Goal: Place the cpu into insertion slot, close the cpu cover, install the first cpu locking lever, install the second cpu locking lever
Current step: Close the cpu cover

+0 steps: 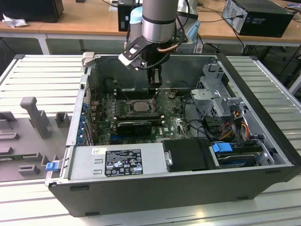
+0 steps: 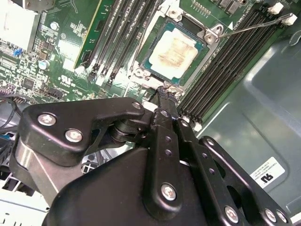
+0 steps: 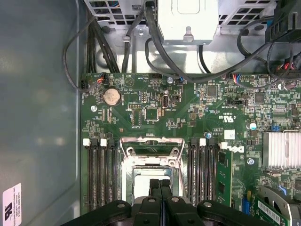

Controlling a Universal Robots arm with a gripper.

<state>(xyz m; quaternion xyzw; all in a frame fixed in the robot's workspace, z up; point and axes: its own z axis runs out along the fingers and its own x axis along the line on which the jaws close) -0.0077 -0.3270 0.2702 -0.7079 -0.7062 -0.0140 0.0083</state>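
End effector, fingers pressed together and empty, sits at the insertion slot rim beside the seated cpu. Cover step seems in hand; closing the cpu cover demands precise aim.

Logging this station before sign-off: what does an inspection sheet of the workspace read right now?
Surface: grey slatted table carrying an open computer case.
Job's things: cpu seated in the insertion slot; cpu cover appears raised beside it; thin lever juts from the slot's corner.
Clutter: grey fixture blocks at the exterior view's left.
Grippers: tool shut, tips at the slot's edge.
Cables: black bundle off the board's edge; coloured wires by the drive bay.
Surroundings: wooden benches with computers.
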